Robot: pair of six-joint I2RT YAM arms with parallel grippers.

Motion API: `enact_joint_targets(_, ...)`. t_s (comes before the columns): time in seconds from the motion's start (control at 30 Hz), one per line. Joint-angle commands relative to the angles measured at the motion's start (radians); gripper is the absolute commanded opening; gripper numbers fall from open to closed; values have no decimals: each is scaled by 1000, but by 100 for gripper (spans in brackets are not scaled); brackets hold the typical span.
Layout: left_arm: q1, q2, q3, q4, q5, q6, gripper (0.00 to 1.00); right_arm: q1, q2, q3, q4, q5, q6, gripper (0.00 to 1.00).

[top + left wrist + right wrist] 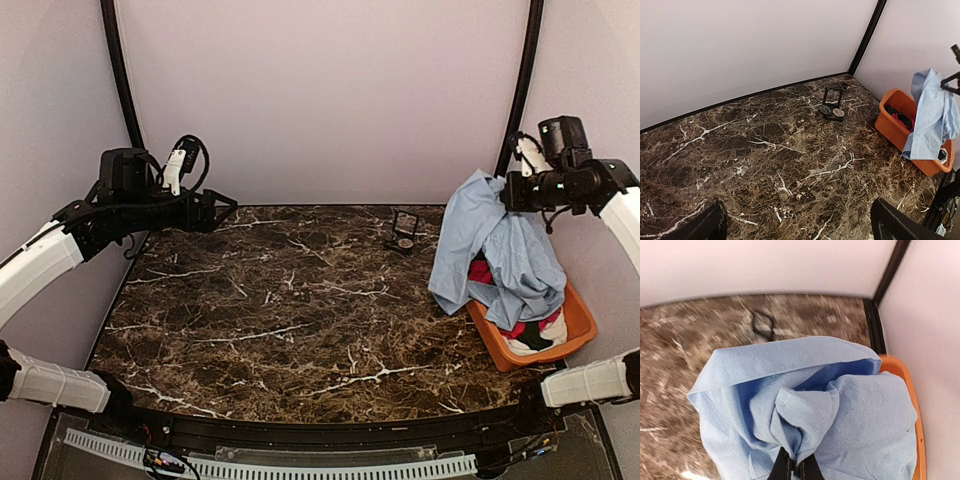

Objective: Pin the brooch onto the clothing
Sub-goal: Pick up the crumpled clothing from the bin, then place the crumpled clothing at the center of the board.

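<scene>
The clothing (500, 245), a light blue shirt, hangs bunched from my right gripper (505, 190) above the orange bin, its lower folds draping over the bin's left rim. In the right wrist view the two black fingers (785, 469) are shut on a pinched fold of the shirt (805, 405), with the gripper (799, 467) at the bottom edge. The brooch (403, 240) lies in a small black open case at the back of the table; it also shows as a round piece (838, 113) in the left wrist view. My left gripper (228, 208) hovers open over the table's back left, holding nothing (802, 230).
An orange bin (580, 330) stands at the table's right edge with a red garment (482, 270) and other cloth inside. Black frame posts rise at both back corners. The dark marble table (290, 310) stretches between the arms.
</scene>
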Motion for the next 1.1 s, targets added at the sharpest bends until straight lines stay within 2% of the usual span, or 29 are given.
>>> enact_joint_targets(0.0,-3,-6,-18,39,3,-11,100,59,-115,103,230,-197,-30,0)
enact_joint_targets(0.17,-3,-17,-3,16,-60,-9,100,164,-105,127,385,-403,-54,0)
enact_joint_targets(0.3,-3,-30,23,-36,-250,-8,100,338,-42,147,512,-463,-80,0)
enact_joint_targets(0.47,-1,-66,54,-108,-499,-20,100,572,135,203,569,-394,-142,0)
enact_joint_targets(0.63,1,-198,15,-95,-730,-24,100,668,336,137,658,-341,-157,0)
enact_joint_targets(0.73,1,-251,-18,-61,-747,-3,100,717,456,122,668,-335,-164,0)
enact_joint_targets(0.8,1,-244,-8,-81,-698,3,100,765,528,136,644,-332,-182,1)
enact_joint_targets(0.83,1,-218,-4,-95,-685,3,100,780,556,147,627,-334,-195,13)
enact_joint_targets(0.97,2,-115,28,-187,-614,-15,100,835,594,163,569,-362,-247,77)
enact_joint_targets(1.03,1,-79,30,-190,-570,-19,100,832,555,141,568,-357,-257,95)
enact_joint_targets(1.07,1,-60,27,-187,-545,-21,100,826,530,126,571,-345,-265,98)
